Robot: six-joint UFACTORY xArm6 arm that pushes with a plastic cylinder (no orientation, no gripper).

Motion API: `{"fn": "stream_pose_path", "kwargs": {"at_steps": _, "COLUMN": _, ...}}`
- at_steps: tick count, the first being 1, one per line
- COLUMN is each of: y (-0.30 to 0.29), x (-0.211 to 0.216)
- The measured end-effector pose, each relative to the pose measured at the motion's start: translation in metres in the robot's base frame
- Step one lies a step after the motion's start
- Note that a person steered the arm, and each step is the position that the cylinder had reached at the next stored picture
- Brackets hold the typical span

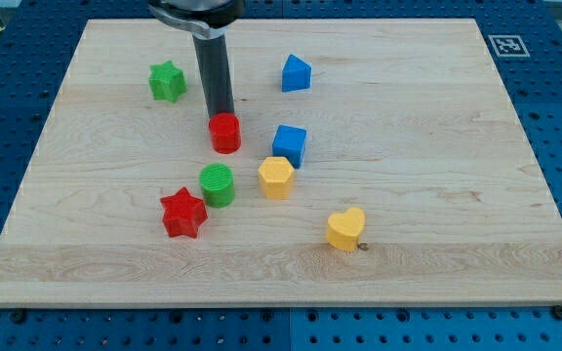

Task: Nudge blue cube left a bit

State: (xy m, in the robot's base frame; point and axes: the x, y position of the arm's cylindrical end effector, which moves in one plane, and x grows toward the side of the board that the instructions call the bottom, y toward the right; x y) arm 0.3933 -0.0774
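Observation:
The blue cube (290,144) sits near the board's middle, touching the yellow hexagon (275,177) at its lower left. My rod comes down from the view's top, and my tip (221,114) is just behind the red cylinder (225,133), which hides its very end. The tip is left of the blue cube, about a block's width away, with clear board between them.
A blue pentagon-like block (296,73) lies above the cube. A green star (167,81) is at the upper left. A green cylinder (218,184) and a red star (183,213) lie lower left. A yellow heart (345,228) is lower right. The wooden board (457,244) rests on a blue perforated table.

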Motion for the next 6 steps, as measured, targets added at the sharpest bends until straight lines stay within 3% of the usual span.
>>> {"fn": "stream_pose_path", "kwargs": {"at_steps": 4, "y": 0.011, "x": 0.005}}
{"fn": "stream_pose_path", "kwargs": {"at_steps": 6, "y": 0.063, "x": 0.003}}
